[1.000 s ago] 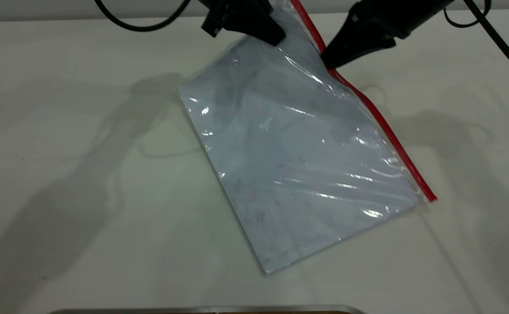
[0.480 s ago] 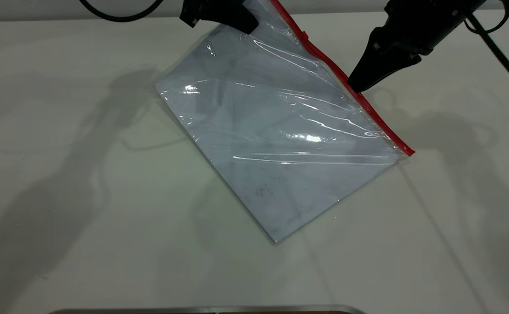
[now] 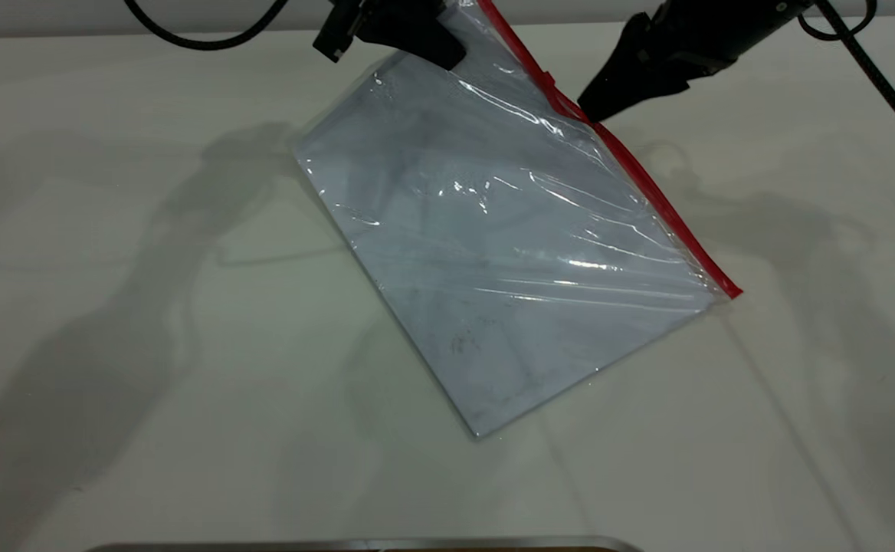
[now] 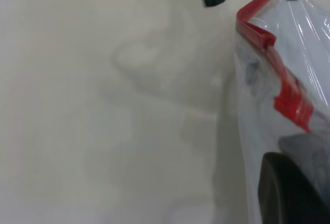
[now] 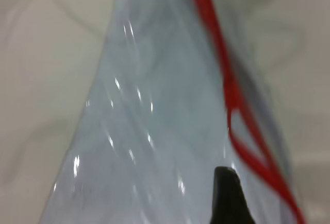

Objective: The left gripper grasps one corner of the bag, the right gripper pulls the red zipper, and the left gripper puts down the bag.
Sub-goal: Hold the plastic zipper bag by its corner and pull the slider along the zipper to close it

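we hold the bag (image 3: pixel 509 261) up by its far end with the left gripper (image 3: pixel 417 34), high at the back of the table (image 3: pixel 110 307). its fingers are closed on the corner of the bag (image 3: pixel 470 11) where the red strip meets the short side, so the pouch hangs slanted with its near plain corner touching the tabletop. in the left wrist view the red zipper (image 4: pixel 289 92) folds and buckles just beside our grip. the red zipper (image 3: pixel 631 165) runs down the bag's right-hand long edge to its low end on the table. our right gripper (image 3: pixel 593 107) reaches in from the right, its tips touching the strip near the small slider tab (image 3: pixel 547 79). we cannot tell whether its jaws are closed on the zipper or merely resting against it. in the right wrist view the strip (image 5: pixel 227 90) gapes apart beside one dark fingertip (image 5: pixel 227 193).
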Tool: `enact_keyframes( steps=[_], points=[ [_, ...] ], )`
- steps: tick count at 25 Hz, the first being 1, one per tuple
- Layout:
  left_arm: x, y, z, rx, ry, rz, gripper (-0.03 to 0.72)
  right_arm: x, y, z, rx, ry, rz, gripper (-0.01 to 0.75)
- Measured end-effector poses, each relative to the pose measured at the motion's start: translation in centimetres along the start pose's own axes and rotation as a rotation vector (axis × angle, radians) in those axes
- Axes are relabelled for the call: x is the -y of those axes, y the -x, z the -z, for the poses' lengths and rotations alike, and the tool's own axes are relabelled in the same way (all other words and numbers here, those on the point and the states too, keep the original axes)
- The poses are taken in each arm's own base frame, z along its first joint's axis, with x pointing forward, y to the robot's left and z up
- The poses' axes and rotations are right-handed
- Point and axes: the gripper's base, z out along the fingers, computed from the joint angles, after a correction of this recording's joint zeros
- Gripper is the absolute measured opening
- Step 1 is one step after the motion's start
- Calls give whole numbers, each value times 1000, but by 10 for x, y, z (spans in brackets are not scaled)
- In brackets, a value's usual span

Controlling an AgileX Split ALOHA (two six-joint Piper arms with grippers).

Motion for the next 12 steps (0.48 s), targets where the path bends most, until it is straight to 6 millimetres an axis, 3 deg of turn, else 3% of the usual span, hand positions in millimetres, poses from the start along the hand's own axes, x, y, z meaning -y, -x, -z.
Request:
enact_keyframes(
  steps=[5, 12],
  points=[
    [1, 5, -6, 3, -10, -9, 52, 0, 6, 0, 63, 0, -1, 503],
    [1, 13, -15, 7, -18, -25, 52, 0, 7, 0, 74, 5, -6, 408]
  ],
)
